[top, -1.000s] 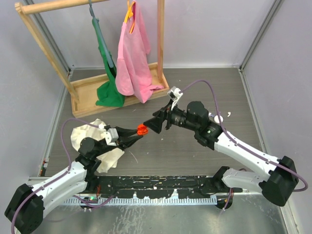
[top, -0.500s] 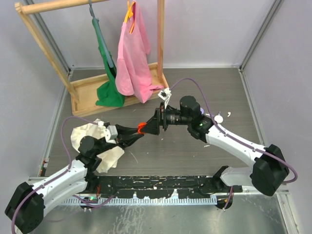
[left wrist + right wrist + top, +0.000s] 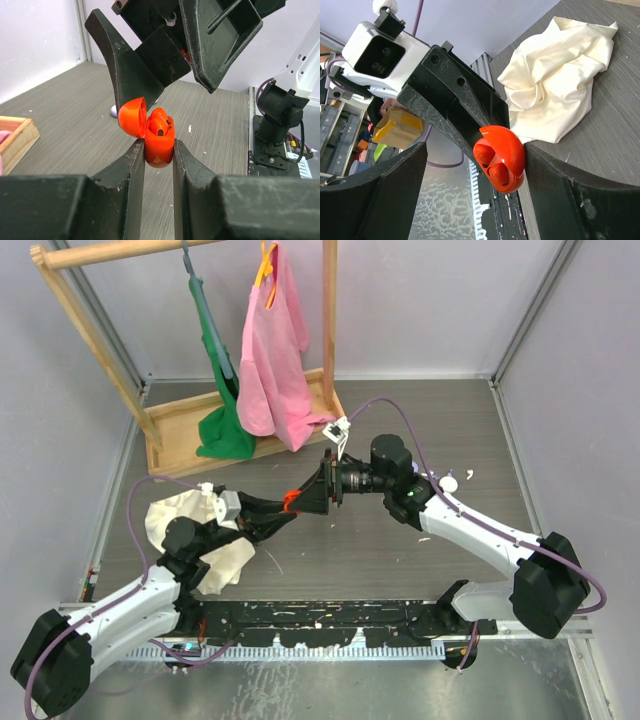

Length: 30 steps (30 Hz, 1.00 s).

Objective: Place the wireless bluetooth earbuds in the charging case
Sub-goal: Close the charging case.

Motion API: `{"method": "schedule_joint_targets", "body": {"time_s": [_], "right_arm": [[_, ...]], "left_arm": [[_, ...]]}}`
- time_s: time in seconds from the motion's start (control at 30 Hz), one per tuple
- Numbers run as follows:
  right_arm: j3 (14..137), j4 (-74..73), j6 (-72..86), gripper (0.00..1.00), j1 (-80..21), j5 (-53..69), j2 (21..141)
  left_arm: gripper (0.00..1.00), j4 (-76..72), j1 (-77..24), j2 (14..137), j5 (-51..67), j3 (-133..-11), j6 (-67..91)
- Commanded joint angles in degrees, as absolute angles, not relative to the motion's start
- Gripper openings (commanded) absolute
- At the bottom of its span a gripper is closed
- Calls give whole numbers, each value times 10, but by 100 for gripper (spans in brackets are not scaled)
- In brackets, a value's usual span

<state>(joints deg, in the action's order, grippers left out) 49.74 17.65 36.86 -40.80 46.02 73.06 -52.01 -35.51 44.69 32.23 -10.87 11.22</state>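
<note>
Now | top: our left end effector (image 3: 285, 511) clamps the open orange charging case (image 3: 291, 501) above the bench (image 3: 400, 560); right end effector (image 3: 305, 500) spread wide, straddling it from the right | left wrist: case upright, lid hinged left, earbuds (image 3: 159, 125) seated, one showing | right wrist: mouth faces us, both buds visible, cloth (image 3: 560, 85) beyond.

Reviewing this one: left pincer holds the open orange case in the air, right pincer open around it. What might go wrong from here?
1. The left pincer clamps only the lower body of the red-orange plastic charging case, in mid-air; a nudge from the right pincer may twist it loose.
2. The open hinged lid sits near a right finger, which could catch it askew.
</note>
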Motion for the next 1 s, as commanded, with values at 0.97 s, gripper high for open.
{"method": "schedule_joint_targets", "body": {"time_s": [0.97], "right_arm": [[492, 263, 388, 80, -388, 504, 711]], "left_arm": [[0, -504, -356, 470, 299, -139, 193]]}}
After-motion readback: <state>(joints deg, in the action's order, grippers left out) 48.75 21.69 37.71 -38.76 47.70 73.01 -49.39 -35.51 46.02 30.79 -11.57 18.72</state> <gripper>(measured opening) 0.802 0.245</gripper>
